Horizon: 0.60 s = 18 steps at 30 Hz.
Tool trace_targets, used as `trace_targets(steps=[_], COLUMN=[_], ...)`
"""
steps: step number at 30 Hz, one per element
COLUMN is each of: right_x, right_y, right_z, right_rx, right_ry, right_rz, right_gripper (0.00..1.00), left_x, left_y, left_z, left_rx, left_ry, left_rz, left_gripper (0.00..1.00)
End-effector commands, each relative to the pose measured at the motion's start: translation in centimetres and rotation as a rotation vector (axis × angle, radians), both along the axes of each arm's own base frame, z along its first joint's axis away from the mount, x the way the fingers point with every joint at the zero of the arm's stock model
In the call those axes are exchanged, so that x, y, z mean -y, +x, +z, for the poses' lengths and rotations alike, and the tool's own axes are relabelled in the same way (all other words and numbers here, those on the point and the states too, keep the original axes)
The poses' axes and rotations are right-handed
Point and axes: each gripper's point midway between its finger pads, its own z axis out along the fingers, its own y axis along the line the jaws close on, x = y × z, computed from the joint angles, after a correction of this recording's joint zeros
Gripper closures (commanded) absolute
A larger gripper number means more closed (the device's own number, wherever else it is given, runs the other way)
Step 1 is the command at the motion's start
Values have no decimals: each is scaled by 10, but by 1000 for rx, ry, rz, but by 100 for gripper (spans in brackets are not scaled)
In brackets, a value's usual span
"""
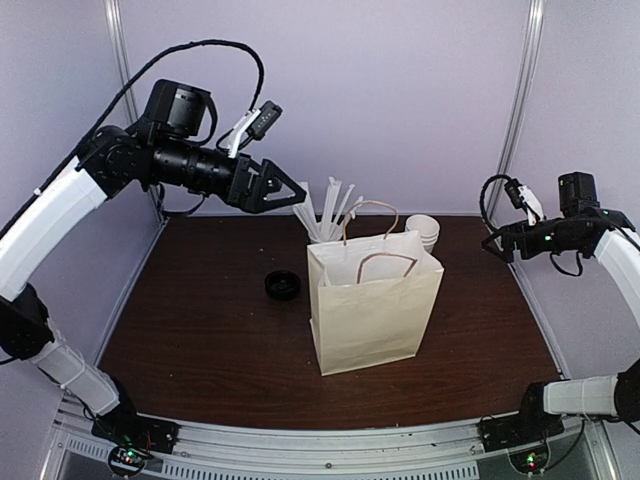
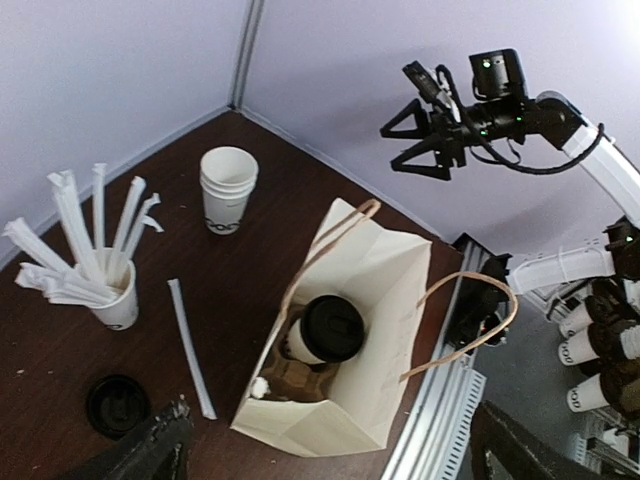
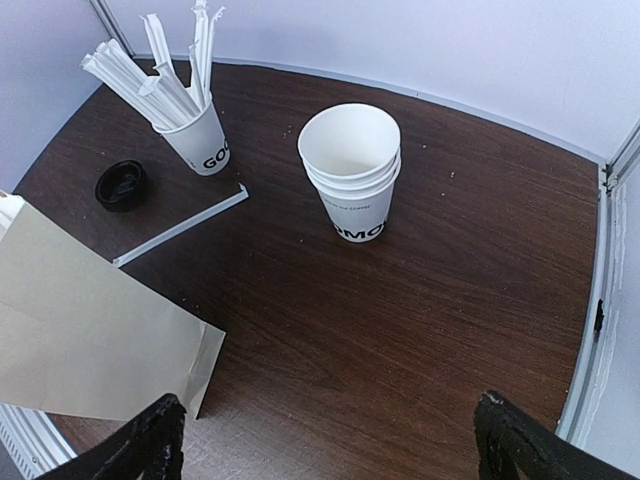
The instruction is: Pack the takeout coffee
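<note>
Paper bag (image 2: 385,265) mouth open to above, handles (image 2: 513,305) arching over its edges — straw cup (image 2: 115,300), cup stack (image 2: 228,195) close behind

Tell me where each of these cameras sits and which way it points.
Top external: above and behind the bases, looking down at the table and paper bag; both arms show.
Left wrist: high over the bag, looking into it at the takeout coffee; left tool's fingers at the bottom corners.
Right wrist: facing down at the stacked cups and straw cup; right tool's fingers at the bottom.
Shared: all three show the loose black lid.
</note>
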Motion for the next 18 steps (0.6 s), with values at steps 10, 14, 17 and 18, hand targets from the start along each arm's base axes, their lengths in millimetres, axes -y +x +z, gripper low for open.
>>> trace_targets(steps=[10, 14, 17, 18], right_x=[42, 48, 43, 44], right_y=[2, -11, -15, -14], right_z=[102, 132, 135, 132], right_rx=[170, 303, 322, 311], right_ry=[-55, -59, -48, -49], right_rz=[-291, -345, -322, -326], right_gripper=[0, 0, 0, 0], left_x=[-172, -212, -224, -223], left_y=[69, 81, 85, 85], left_z=[-49, -73, -87, -89], left_rx=[329, 280, 255, 252], left_ry=[357, 416, 448, 445], left_rz=[656, 786, 841, 842], left_gripper=[2, 2, 2, 2])
